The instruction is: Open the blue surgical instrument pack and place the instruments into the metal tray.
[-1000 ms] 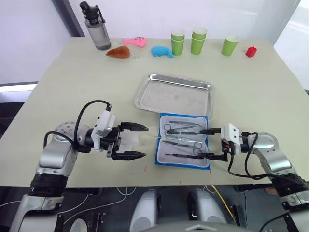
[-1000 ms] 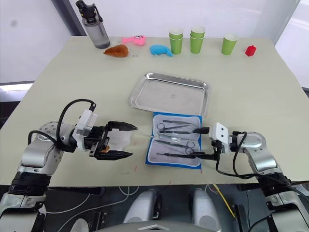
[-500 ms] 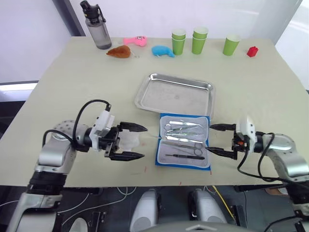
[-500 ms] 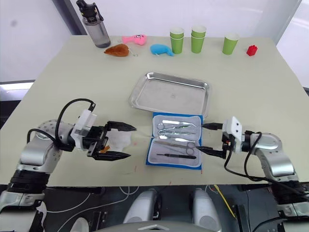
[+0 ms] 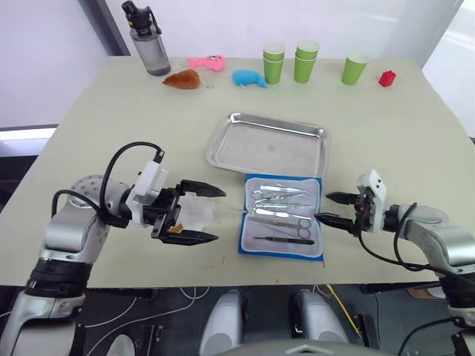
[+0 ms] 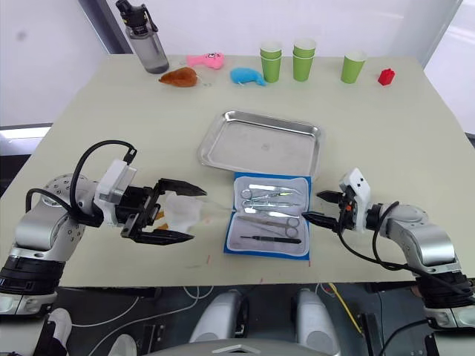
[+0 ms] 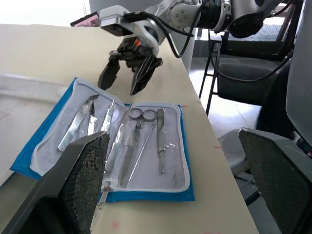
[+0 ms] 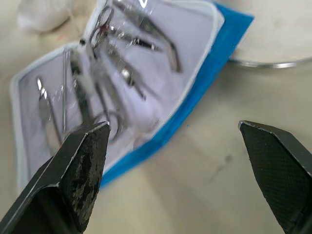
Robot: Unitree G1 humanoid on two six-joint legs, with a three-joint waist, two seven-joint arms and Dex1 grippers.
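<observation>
The blue pack (image 5: 282,216) lies open on the table (image 5: 111,126), touching the near edge of the metal tray (image 5: 269,145), with silver instruments (image 5: 280,210) tucked in its clear pockets. The right gripper (image 5: 334,209) hovers just right of the pack, jaws apart, and the left gripper (image 5: 199,213), jaws wide apart, hangs to its left over crumpled white material (image 5: 194,214) too indistinct to identify. Beyond the tray stand a bottle (image 5: 148,39), toys (image 5: 215,71), green cups (image 5: 306,62) and a red block (image 5: 386,78).
</observation>
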